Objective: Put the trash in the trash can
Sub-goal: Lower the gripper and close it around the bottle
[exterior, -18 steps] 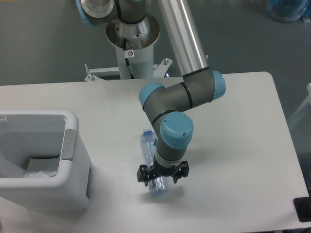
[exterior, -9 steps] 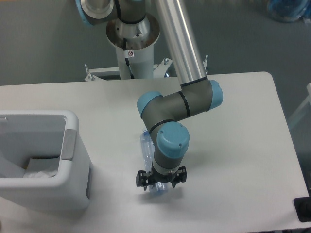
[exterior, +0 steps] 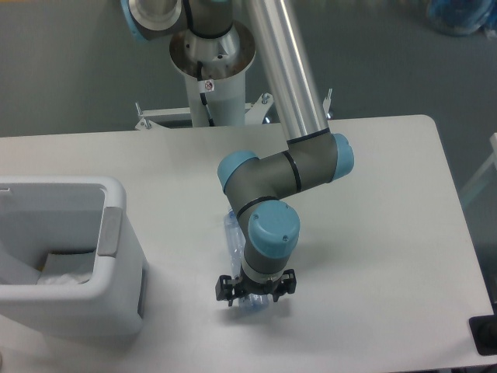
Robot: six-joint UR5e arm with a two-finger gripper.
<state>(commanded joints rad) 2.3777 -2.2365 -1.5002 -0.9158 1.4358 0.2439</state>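
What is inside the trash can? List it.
Inside the trash can, something pale and crumpled lies at the bottom; what it is cannot be told. The near wall hides the rest of the floor, and the frame edge cuts off the left part.

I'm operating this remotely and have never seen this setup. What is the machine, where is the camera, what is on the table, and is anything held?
There is one view, from a fixed camera set high in front of the table, looking down on it. The machine is a single jointed robot arm in grey and silver with blue joint caps, mounted on a white post behind the table. Its gripper points straight down at the table. Lying directly under it is a clear plastic bottle; one end shows above the wrist and the other below the jaws. The jaws sit at either side of the bottle, but the wrist hides whether they have closed on it. At the left stands the white trash can, open at the top, with something pale and crumpled inside.
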